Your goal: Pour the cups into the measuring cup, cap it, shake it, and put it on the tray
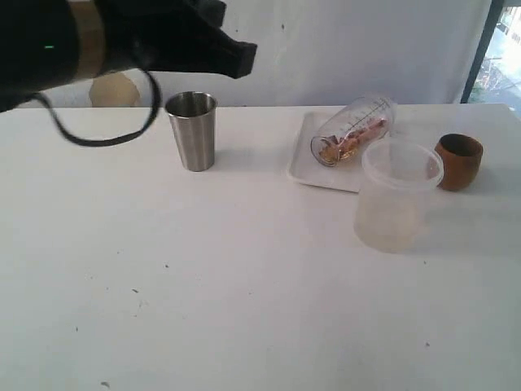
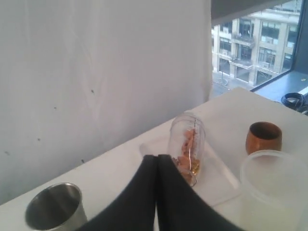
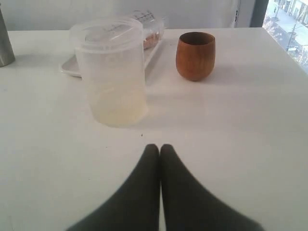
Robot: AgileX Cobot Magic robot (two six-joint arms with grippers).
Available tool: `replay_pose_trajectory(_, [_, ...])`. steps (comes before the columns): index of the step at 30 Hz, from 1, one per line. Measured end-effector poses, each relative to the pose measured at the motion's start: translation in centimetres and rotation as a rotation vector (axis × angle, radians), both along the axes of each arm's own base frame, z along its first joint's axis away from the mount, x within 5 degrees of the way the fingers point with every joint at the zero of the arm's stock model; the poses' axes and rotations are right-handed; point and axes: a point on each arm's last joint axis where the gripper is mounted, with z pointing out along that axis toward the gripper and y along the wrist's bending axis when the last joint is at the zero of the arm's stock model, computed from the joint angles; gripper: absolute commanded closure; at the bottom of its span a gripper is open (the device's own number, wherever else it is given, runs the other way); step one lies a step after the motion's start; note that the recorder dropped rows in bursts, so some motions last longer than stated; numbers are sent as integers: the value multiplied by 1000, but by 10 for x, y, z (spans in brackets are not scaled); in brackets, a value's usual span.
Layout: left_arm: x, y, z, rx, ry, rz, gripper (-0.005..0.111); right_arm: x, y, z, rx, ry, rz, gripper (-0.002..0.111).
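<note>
We've got the white table [image 1: 244,285] carrying the tray [image 1: 304,165], measuring cup [image 1: 354,130] lying sideways on it. The wrist views show the left gripper [image 2: 157,158] and right gripper [image 3: 160,147] pinched together, empty. Buildings [image 2: 255,48] show outside the window.

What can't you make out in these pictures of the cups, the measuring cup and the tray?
- Measuring cup: right wrist view, mostly behind the frosted container; whether it is capped is unclear everywhere.
- Tray: exterior view, near right corner hidden by that container.
- Steel tumbler: left wrist view, base cut off by the bottom edge.
- Right gripper: outside the exterior view.
</note>
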Motion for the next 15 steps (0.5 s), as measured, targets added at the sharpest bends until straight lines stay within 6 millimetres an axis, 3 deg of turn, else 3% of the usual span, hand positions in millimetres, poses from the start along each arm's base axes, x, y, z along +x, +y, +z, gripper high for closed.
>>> replay_pose_trajectory(4, [-49,37,22,-55,-89,57,107,0,0,0,0,0,0,108])
replay_pose_trajectory(5, [-68,56,29,-110,-112,74,107,0,0,0,0,0,0,108])
replay_pose_trajectory(8, [-88,80,28,-174,-121,78,107,0,0,0,0,0,0,108])
replay_pose_trajectory(10, [-109,115,10,-220,-128,105,107,0,0,0,0,0,0,108])
replay_pose_trajectory(15, [-132,154,-36,-204,-147,147,107,0,0,0,0,0,0,108])
